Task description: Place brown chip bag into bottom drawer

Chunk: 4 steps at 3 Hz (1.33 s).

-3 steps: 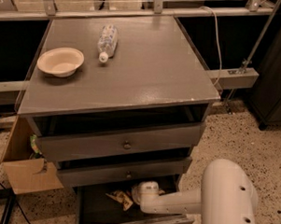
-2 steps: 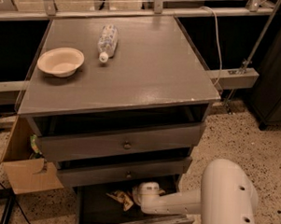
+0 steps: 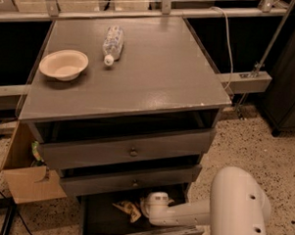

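Grey bottom drawer [image 3: 98, 221] holds gripper [image 3: 143, 208], brown chip bag [image 3: 128, 210].

The gripper [image 3: 145, 207], inside the bottom drawer [image 3: 147, 234], is largely visible.

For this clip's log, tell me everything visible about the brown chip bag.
The brown chip bag looks like crinkled glossy foil, cream-yellow with dark brown patches; its lettering cannot be read. It lies crumpled on the dark floor of the open bottom drawer, below the two knobbed drawers. The gripper on the white arm is inside the drawer, at the bag's end nearer the arm; whether it touches the bag cannot be told.
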Motion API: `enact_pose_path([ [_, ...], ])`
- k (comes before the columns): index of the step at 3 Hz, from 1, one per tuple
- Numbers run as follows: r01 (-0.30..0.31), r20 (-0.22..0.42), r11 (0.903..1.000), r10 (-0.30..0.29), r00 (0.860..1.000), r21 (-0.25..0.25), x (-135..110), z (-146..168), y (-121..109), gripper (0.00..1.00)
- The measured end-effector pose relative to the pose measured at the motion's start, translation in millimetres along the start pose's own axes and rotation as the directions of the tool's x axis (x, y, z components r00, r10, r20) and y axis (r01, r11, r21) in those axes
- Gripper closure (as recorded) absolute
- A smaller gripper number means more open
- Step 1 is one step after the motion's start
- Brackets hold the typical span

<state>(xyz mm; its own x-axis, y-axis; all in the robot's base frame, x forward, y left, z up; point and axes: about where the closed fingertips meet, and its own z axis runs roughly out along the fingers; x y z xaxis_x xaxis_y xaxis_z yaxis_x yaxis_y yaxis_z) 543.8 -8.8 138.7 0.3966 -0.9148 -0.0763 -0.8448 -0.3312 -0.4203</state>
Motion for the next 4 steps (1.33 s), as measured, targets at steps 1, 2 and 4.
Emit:
enact_pose_path([
  [1,0.0,0.0,1.0,0.0,1.0,0.0,0.0,0.0,0.0,0.61],
  [2,0.0,0.0,1.0,0.0,1.0,0.0,0.0,0.0,0.0,0.36],
  [4,0.0,0.0,1.0,0.0,1.0,0.0,0.0,0.0,0.1,0.0],
])
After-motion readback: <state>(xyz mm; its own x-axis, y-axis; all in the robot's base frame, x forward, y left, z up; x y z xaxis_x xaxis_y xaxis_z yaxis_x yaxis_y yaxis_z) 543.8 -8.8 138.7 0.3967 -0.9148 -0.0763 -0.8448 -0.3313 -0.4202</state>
